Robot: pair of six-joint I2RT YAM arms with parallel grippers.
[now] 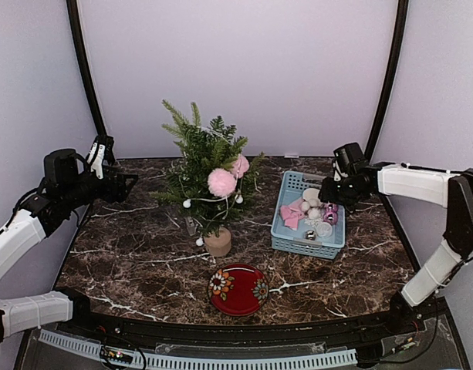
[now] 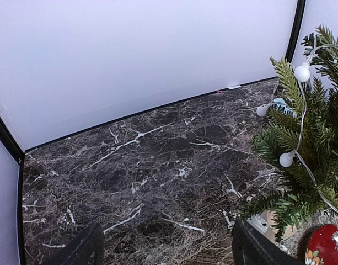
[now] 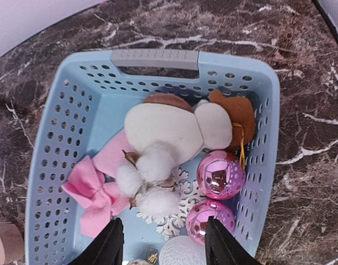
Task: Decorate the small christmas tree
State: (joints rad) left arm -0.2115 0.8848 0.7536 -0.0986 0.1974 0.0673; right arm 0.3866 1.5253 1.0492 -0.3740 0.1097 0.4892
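Observation:
The small christmas tree (image 1: 209,166) stands mid-table on a light-wood stump (image 1: 217,243). It carries two pink pompoms (image 1: 221,182) and a string of white bead lights (image 1: 213,202); it also shows at the right of the left wrist view (image 2: 309,143). My left gripper (image 1: 122,185) is open and empty, left of the tree. My right gripper (image 1: 329,194) is open above a light blue basket (image 3: 58,127). The basket holds a white-and-brown plush ornament (image 3: 174,127), white cotton bolls (image 3: 146,171), a pink bow (image 3: 94,193), two pink baubles (image 3: 220,175) and a white snowflake (image 3: 177,218).
A red floral plate (image 1: 238,289) lies in front of the tree, also at the lower right of the left wrist view (image 2: 323,245). White curved walls with black posts (image 1: 88,77) enclose the dark marble table (image 1: 136,254).

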